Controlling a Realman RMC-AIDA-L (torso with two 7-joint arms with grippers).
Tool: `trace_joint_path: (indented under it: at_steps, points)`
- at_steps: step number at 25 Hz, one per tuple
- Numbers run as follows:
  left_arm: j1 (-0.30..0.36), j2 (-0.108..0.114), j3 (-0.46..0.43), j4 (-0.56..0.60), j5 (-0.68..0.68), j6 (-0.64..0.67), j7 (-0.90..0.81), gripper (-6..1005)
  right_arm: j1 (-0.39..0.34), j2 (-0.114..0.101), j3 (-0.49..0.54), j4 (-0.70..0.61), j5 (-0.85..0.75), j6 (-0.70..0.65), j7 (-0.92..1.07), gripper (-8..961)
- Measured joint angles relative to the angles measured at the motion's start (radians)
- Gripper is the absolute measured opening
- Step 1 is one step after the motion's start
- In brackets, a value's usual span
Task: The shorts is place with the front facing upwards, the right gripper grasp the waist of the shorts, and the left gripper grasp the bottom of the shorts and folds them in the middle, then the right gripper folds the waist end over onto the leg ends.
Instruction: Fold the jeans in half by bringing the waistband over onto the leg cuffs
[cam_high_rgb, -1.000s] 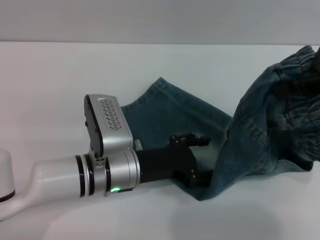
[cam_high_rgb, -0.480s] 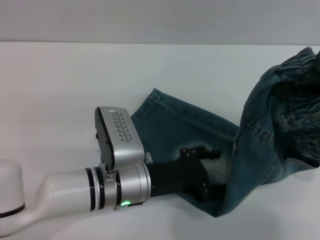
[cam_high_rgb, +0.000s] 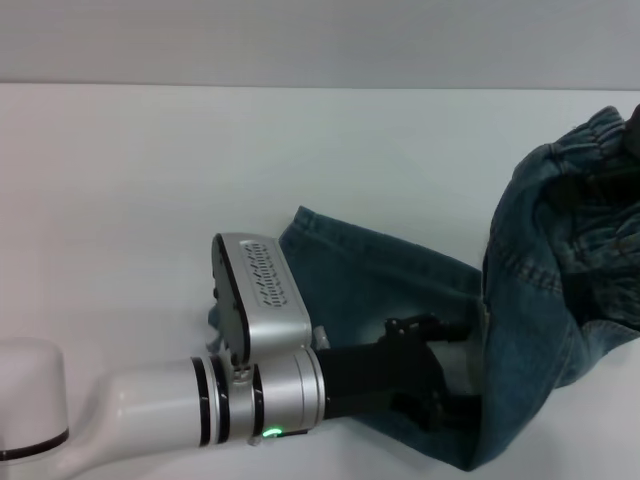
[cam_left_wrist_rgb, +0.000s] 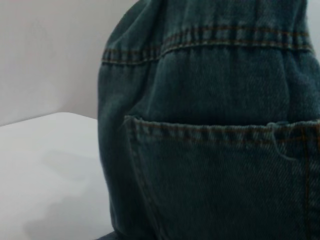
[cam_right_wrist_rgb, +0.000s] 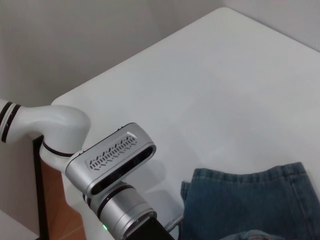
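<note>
The blue-green denim shorts lie partly on the white table. One leg rests flat, with its stitched hem pointing left. The ruffled waist hangs raised at the right edge, where a dark bit of my right gripper holds it. My left gripper is low at the front, open at the bottom of the shorts at the near leg. The left wrist view is filled by hanging denim with a pocket seam and the waistband stitching. The right wrist view shows the left arm and a leg hem.
The white table stretches bare to the left and far side of the shorts. A grey wall runs behind the table's far edge. The table's edge and a brown floor strip show in the right wrist view.
My left arm has moved toward the front and right, dragging the legs with it. The flat leg's hem has slid nearer. The raised waist has shifted slightly right and down.
</note>
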Motion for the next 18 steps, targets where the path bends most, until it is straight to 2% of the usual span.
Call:
trace_joint_path:
  at_steps: [3,7,14,18]
  points:
    - [0.002,0.000,0.003,0.008,-0.005,-0.013,0.002,844,0.000,0.000,-0.001,0.009,-0.002,0.000,-0.007,75]
    - [0.004,0.003,-0.049,-0.007,-0.015,-0.035,0.033,844,0.001,-0.001,-0.013,0.027,-0.006,-0.001,-0.015,75]
    - [-0.003,0.015,-0.278,-0.121,-0.011,-0.037,0.101,844,0.007,-0.001,-0.055,0.067,-0.006,0.004,-0.027,74]
    - [0.003,0.019,-0.416,-0.149,-0.008,-0.037,0.155,844,0.017,0.003,-0.081,0.100,-0.006,0.017,-0.037,74]
